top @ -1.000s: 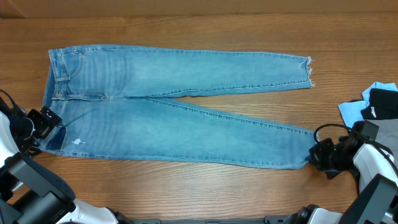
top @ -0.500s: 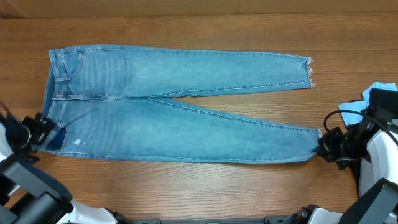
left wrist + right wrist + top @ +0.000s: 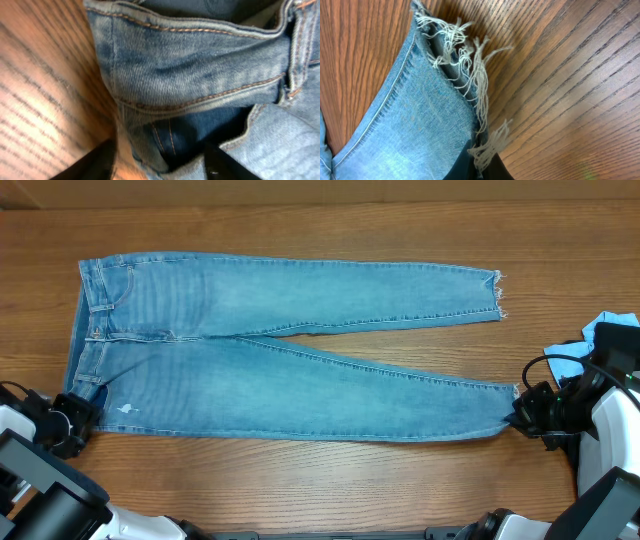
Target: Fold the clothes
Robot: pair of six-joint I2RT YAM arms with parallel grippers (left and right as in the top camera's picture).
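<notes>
One jeans [image 3: 280,370] corner at left tool [image 3: 85,418], frayed hem [image 3: 465,70] at right tool [image 3: 516,418].

I see the jeans [image 3: 300,380] as matt, washed denim with frayed thread hems. The table [image 3: 300,490] is grained wood with a soft sheen.

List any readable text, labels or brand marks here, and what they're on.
None readable. The light-blue jeans show only stitching and frayed hems, no tag or brand patch visible in any view. The pale-blue garment at the right edge shows no print.
</notes>
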